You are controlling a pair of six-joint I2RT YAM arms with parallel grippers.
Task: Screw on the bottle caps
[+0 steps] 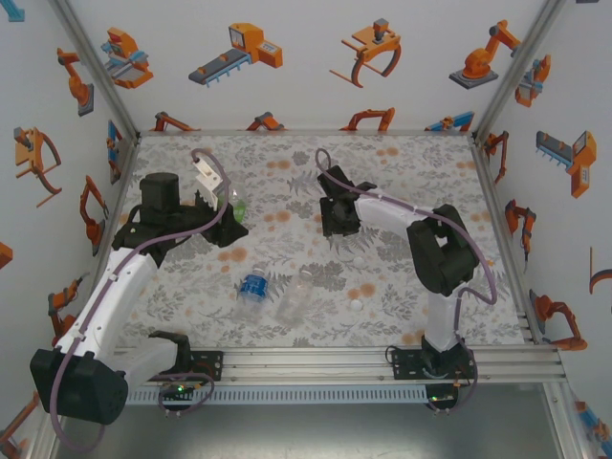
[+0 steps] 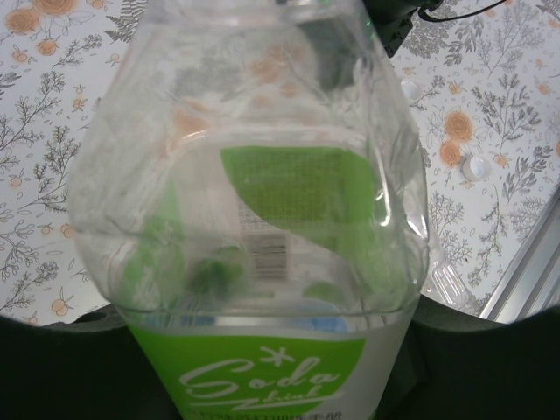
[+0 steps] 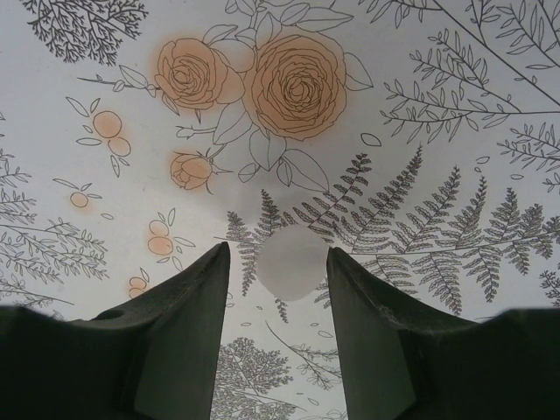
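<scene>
Three bottles, three white caps and two arms on a floral-print counter.

1. Green-labelled bottle: transparent, with "Soda" printed on the label. It is clenched in the left pincer, over the left-middle of the counter.

2. Blue-labelled bottle: lying on its side near the front centre, apart from both pincers.

3. Plain colourless bottle: lying just beside the blue-labelled bottle, on its right.

4. Cap: flat on the counter, between the fingers of the right pincer. The pincer is released and its jaws are spread. Bare counter shows between the cap and one finger. At the other finger, I cannot tell whether the cap touches.

5. Second cap: loose on the counter to the right of the plain colourless bottle, near the front rail.

6. Third cap: loose on the counter, between the second cap and the right pincer.
</scene>
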